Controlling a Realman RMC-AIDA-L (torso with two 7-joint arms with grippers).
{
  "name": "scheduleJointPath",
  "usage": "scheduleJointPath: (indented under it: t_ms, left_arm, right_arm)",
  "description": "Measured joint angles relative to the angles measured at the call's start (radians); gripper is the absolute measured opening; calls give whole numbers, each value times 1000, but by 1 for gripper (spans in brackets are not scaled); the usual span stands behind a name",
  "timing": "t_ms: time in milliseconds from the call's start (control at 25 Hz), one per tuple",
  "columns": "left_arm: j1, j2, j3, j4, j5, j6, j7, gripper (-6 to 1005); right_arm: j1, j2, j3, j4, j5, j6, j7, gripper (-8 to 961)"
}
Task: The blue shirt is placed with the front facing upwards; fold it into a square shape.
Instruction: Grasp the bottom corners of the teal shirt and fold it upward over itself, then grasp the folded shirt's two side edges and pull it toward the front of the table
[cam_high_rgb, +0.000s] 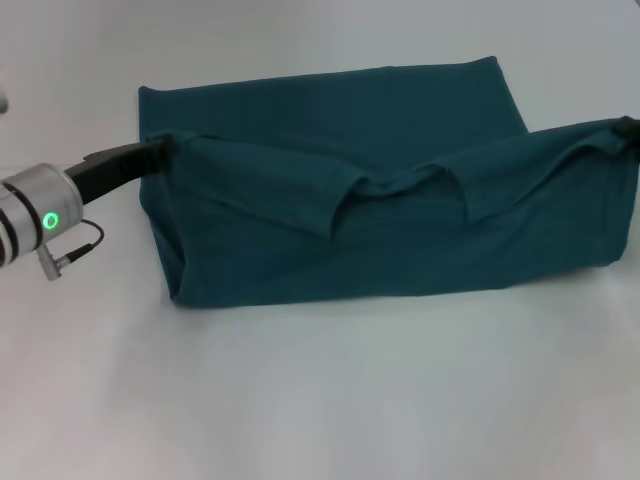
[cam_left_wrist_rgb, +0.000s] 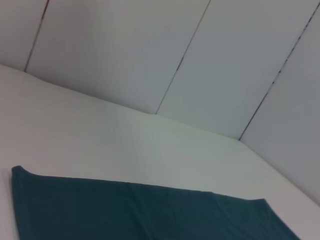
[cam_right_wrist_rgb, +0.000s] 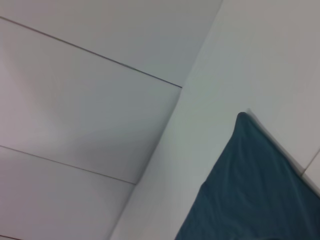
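White table (cam_high_rgb: 320, 400) backed by panelled wall (cam_left_wrist_rgb: 150, 50). We see blue shirt (cam_high_rgb: 400, 230) lifted at both ends: left gripper (cam_high_rgb: 165, 148) pinching cloth; right gripper (cam_high_rgb: 628, 128) mostly cut off, apparently clamping cloth too.

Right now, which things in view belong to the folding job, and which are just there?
Part of the job:
- blue shirt, one edge lifted off the table
- left gripper, pinching its left corner
- right gripper, pinching its right corner

Just there:
- white table
- panelled wall

I could read no lettering, label or number anywhere; the blue shirt (cam_high_rgb: 400, 230) showed only plain teal cloth.
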Motion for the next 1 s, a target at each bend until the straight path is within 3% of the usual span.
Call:
scheduleJointPath:
  t_ms: [320,600,760,800,920,1000]
  left_arm:
    - [-31,-29,9,6,4,-66,53,20]
    - [-17,-33,24,-17,0,-90,46,21]
    - [32,-27,70,-68,22,-57,-33,171]
    - [52,-21,119,-89,32,-34,-86,209]
    - [107,-1,289,-152,77,2,-260,446]
    - [143,11,400,-202,141,6,-419,503]
  right_arm:
    - [51,30,-6,10,0,124,-79,56]
    - [48,22,-23,-9,1,95,-86,341]
    - [9,17,-71,-82,-4,9,-87,505]
    - [-10,17,-94,-115,-4,-18,-87,546]
    - [-71,19,-142,-195,-4,-79,-88,670]
    - [-110,17,-171,-228,-5,-111,-91,716]
